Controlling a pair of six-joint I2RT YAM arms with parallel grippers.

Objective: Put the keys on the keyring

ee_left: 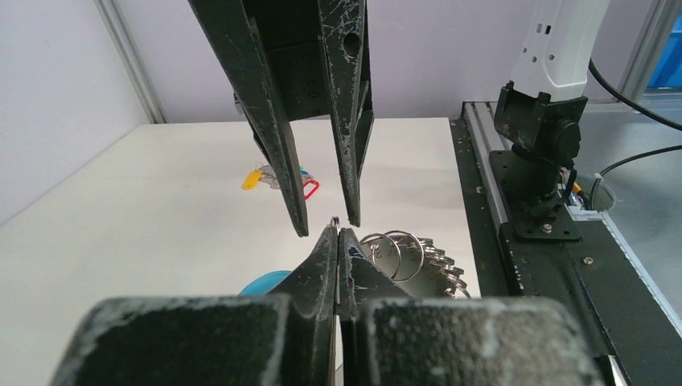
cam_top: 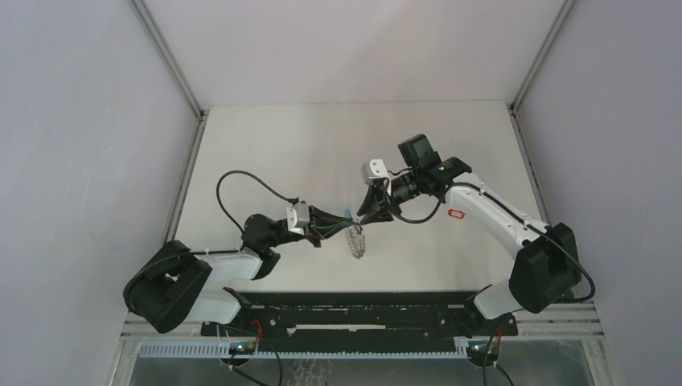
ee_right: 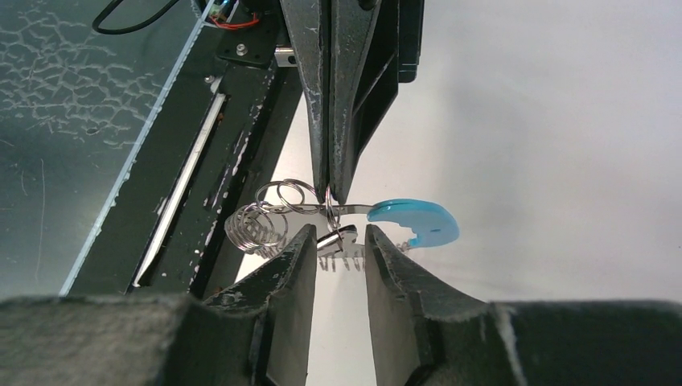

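The keyring (cam_top: pixel 356 241), a bunch of silvery wire rings (ee_right: pixel 257 225) with a light blue curved tag (ee_right: pixel 418 219), hangs above the table's middle. My left gripper (ee_left: pixel 338 232) is shut on one thin ring at its top. From the other side my right gripper (ee_right: pixel 338 241) stands open, tips either side of a small silver metal piece (ee_right: pixel 339 239) that hangs from that ring; the piece lies close to one finger. Small keys lie on the table beyond: yellow (ee_left: pixel 252 179), red (ee_left: pixel 310 187), a bit of teal (ee_left: pixel 302 170). The top view shows a red one (cam_top: pixel 456 214).
The right arm's base (ee_left: pixel 540 161) and the black rail (cam_top: pixel 354 310) along the near edge lie well away from the hanging rings. White walls (cam_top: pixel 96 121) close in the table on three sides.
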